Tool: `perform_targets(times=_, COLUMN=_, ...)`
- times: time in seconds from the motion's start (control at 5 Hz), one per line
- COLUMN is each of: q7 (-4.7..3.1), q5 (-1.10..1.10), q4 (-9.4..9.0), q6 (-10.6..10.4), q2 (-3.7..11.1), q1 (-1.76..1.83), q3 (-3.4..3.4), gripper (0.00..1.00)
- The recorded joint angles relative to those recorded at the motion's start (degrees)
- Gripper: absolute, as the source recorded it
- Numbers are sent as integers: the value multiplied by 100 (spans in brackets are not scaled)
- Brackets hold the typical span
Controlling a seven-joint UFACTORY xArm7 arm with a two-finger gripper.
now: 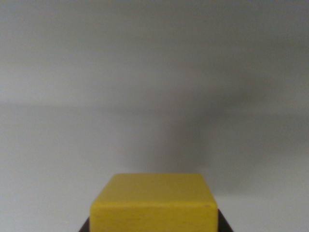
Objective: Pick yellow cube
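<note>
One yellow cube is seen at the bottom centre of the wrist view, filling the lower middle of the picture and cut off by the bottom edge. Its top face is shown as a flat, clean yellow panel, slightly paler than the front face, and faint horizontal grain lines can be made out across that front, as on painted wood. The edges are softly rounded, and a tiny reddish fleck is noticed near the front upper right corner. Dark slivers are glimpsed on either side of the cube at the very bottom, one at the wrist view's left and one at the wrist view's right, touching or just beside its lower corners; these are taken to be parts of the gripper, but too little is shown for the state of the jaws to be told. A plain grey surface is spread behind the cube, with a soft dark shadow cast above and toward the wrist view's right. No containers are seen
</note>
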Motion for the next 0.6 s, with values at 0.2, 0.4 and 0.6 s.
perform_targets(times=0.2, q7=0, q5=0, q4=0, q6=0, q2=0, q1=0, q3=0, gripper=100)
perform_targets(times=0.4, q7=12, q5=-5, q4=167, q6=215, q2=-48, q1=-1, q3=-2, gripper=100)
perform_targets(times=0.6, q7=12, q5=-5, q4=167, q6=215, q2=-48, q1=-1, q3=-2, gripper=100)
